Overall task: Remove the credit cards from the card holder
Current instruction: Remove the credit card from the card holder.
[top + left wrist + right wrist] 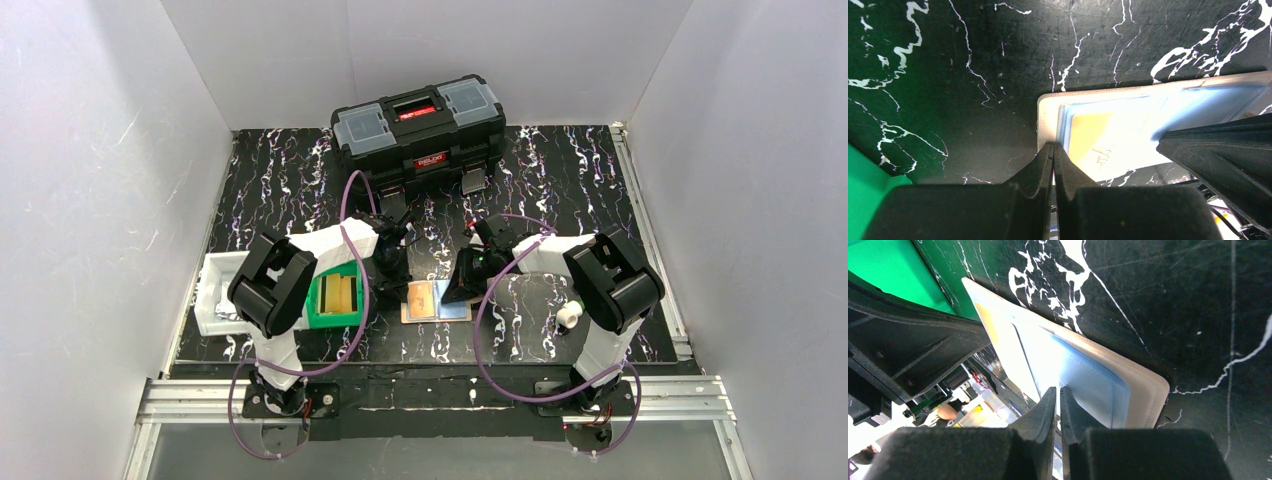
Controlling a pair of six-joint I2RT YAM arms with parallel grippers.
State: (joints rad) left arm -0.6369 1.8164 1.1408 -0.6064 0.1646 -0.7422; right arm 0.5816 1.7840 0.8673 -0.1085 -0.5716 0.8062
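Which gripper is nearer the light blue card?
Right. The right gripper sits over the light blue card; the left gripper is across the card holder, by the orange card.

Black toolbox [418, 130] is sitting at the far middle of the black, white-veined tabletop [280, 190], lid down, red label facing front. Green bin [335, 322] is resting at near left, holding yellow-tan slabs [337, 293] side by side. White tray [212, 290] is lying just left of the bin. Small white cylinder [569, 316] is standing at near right, well apart from the toolbox.
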